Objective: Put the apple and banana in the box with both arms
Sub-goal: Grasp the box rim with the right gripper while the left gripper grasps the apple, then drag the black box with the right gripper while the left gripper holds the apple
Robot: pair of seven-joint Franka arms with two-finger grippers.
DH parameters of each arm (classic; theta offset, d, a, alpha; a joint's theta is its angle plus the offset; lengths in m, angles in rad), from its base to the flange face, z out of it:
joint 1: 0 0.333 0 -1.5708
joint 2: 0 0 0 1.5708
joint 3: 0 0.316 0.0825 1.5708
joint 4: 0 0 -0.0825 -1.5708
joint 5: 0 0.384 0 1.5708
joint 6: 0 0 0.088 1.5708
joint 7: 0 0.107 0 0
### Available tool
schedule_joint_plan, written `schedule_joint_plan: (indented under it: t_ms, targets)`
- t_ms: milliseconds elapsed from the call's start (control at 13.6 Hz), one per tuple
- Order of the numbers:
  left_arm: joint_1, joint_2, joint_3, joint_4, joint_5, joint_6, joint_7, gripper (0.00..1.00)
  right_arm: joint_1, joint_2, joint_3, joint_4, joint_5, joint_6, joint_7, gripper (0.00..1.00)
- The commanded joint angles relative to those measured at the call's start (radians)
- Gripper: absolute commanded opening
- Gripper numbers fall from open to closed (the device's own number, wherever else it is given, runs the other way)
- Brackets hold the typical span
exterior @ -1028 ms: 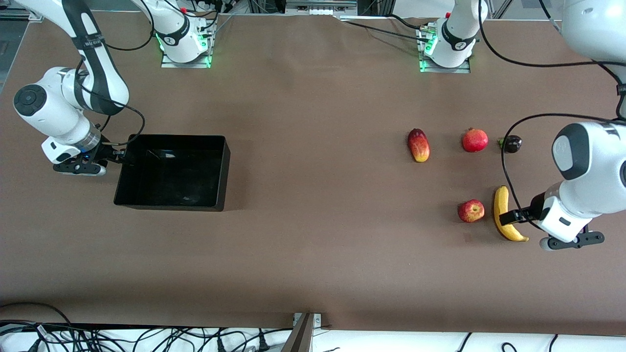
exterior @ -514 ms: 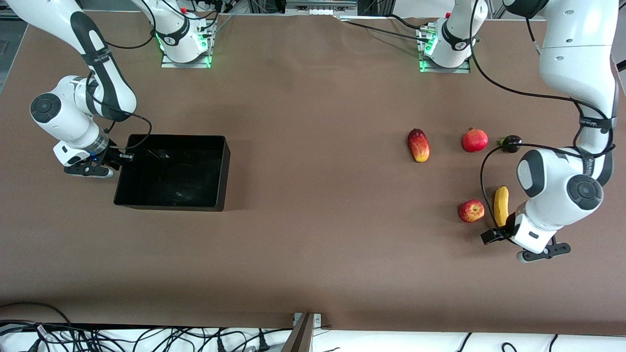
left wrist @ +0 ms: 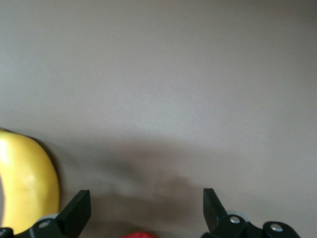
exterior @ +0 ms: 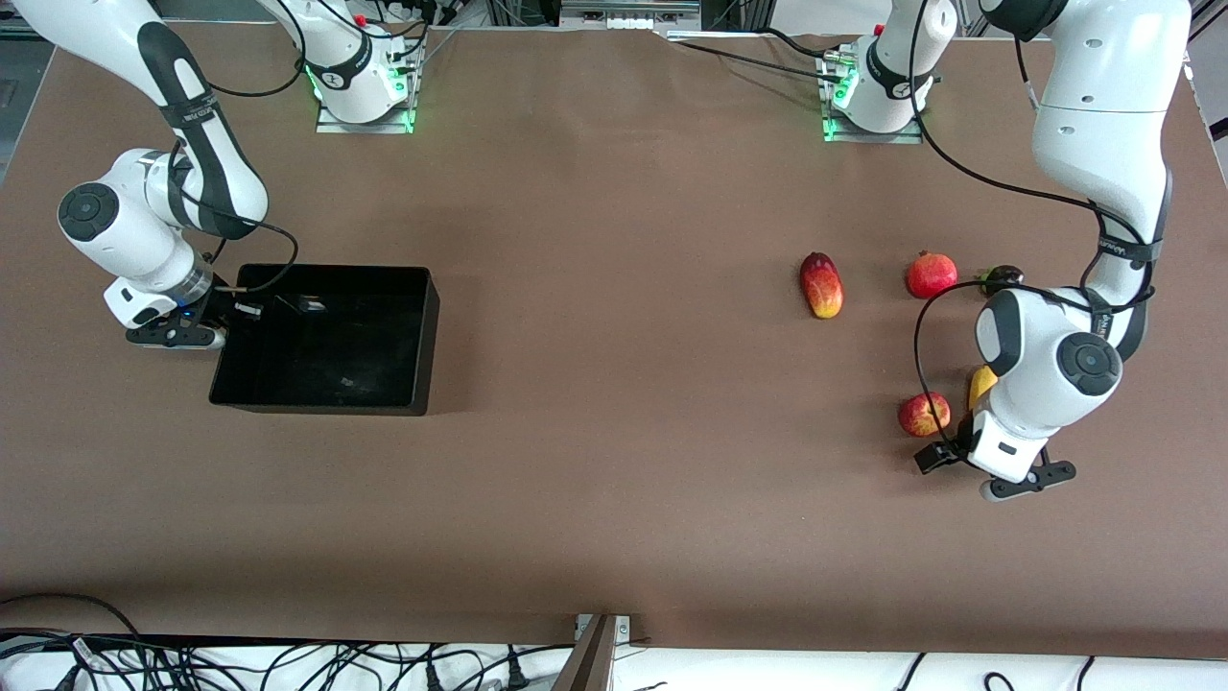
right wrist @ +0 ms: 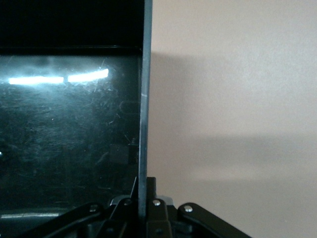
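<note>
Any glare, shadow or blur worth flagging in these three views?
Front view: even light, soft shadow beside the box. Right wrist view: two bright glare streaks on the box's glossy floor; the right claw, shut on its wall, casts a shadow. Left wrist view: banana soft-edged, a dim shadow between the left claw's open fingers.

Right arm: comes from its base at the table's top edge, elbow bent, wrist lowered near that arm's end of the table.
Right gripper: low and pointing nearly straight down, fingers pinched together on the end wall of the box.
Left arm: rises tall from its base, folds down, wrist near its own end of the table.
Left gripper: low over the table, fingers spread wide, holding nothing.
</note>
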Motion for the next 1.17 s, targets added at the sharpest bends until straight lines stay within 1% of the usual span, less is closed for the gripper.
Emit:
schedule_joint_plan:
  t_ms: [0,147,220,294,367,514,587,734,807,954,1101]
  targets:
    - [-0.012,-0.038,0.005,-0.062,0.029,0.016,-0.036,1.0,-0.004,-0.024,0.052,0.04,0.032,-0.056,0.065,0.0]
    - [-0.012,-0.042,0.005,-0.079,0.029,0.016,-0.039,1.0,-0.001,-0.023,0.075,0.151,0.035,-0.227,0.108,0.0]
    - [-0.012,-0.044,0.005,-0.09,0.029,0.016,-0.041,1.0,0.003,-0.02,0.086,0.23,0.049,-0.345,0.139,0.0]
    - [-0.006,-0.05,0.004,-0.101,0.03,0.016,-0.041,1.0,0.011,-0.014,0.098,0.308,0.086,-0.448,0.174,0.0]
    - [-0.006,-0.067,0.004,-0.124,0.029,0.016,-0.041,1.0,0.026,-0.012,0.104,0.372,0.118,-0.528,0.2,0.0]
    - [-0.006,-0.076,0.002,-0.136,0.03,0.016,-0.045,1.0,0.098,-0.006,0.107,0.471,0.136,-0.625,0.272,0.0]
    - [-0.006,-0.084,0.002,-0.15,0.03,0.016,-0.056,1.0,0.153,-0.004,0.107,0.495,0.136,-0.645,0.339,0.0]
    - [-0.006,-0.096,0.001,-0.164,0.03,0.016,-0.059,1.0,0.299,-0.001,0.107,0.528,0.136,-0.644,0.479,0.0]
    - [-0.006,-0.096,0.001,-0.164,0.03,0.016,-0.065,1.0,0.372,0.026,0.107,0.558,0.136,-0.639,0.549,0.0]
    - [-0.006,-0.096,-0.001,-0.171,0.029,0.016,-0.067,1.0,0.495,0.118,0.107,0.652,0.133,-0.632,0.675,0.0]
    - [-0.007,-0.096,-0.002,-0.175,0.03,0.016,-0.093,1.0,0.607,0.247,0.106,0.779,0.132,-0.587,0.731,0.0]
